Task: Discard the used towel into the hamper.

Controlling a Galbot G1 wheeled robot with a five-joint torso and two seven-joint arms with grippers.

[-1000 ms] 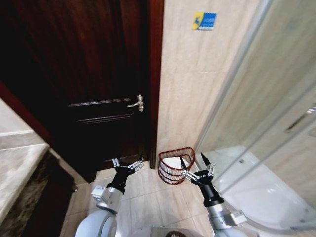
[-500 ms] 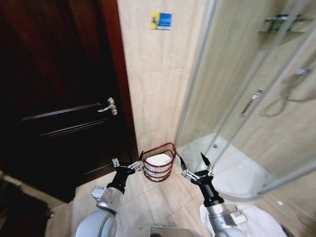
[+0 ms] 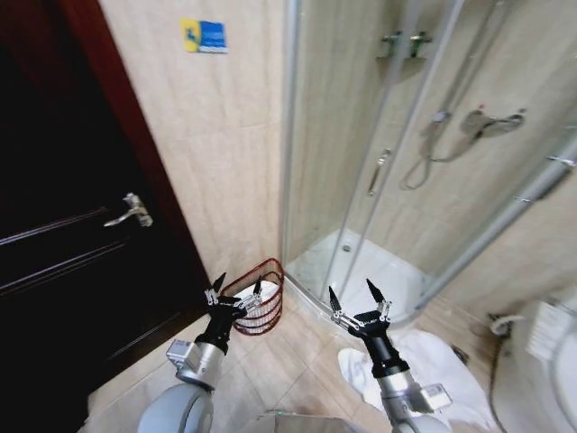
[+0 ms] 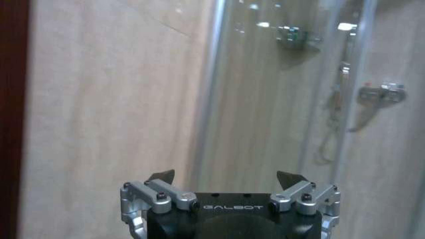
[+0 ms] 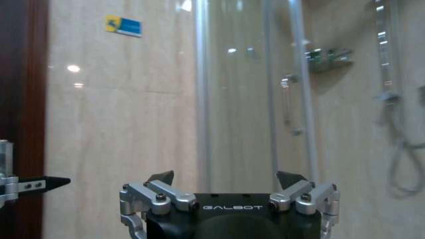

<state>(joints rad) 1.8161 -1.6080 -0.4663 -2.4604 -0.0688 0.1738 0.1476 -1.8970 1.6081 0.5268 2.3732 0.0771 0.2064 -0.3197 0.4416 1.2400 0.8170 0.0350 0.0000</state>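
The hamper point(image 3: 255, 307), a small round reddish-brown wire basket, stands on the floor against the tiled wall, between the door and the shower; something white shows inside it. A white towel point(image 3: 435, 359) lies crumpled on the floor in front of the shower, just behind my right arm. My left gripper point(image 3: 236, 288) is held open, right in front of the hamper's rim as seen from the head. My right gripper point(image 3: 353, 297) is also open, up in the air to the left of the towel. Both are empty in the wrist views: left gripper point(image 4: 226, 177), right gripper point(image 5: 226, 177).
A dark wooden door point(image 3: 54, 244) with a metal handle point(image 3: 128, 212) is on the left. The glass shower enclosure point(image 3: 361, 162) with its white tray point(image 3: 374, 271) fills the middle. A white fixture point(image 3: 554, 347) sits at the right edge. Beige floor tiles lie between the arms.
The whole view has swung to the right: the door has slid left, and the shower and the towel on the floor have come into view. Both grippers keep their open pose.
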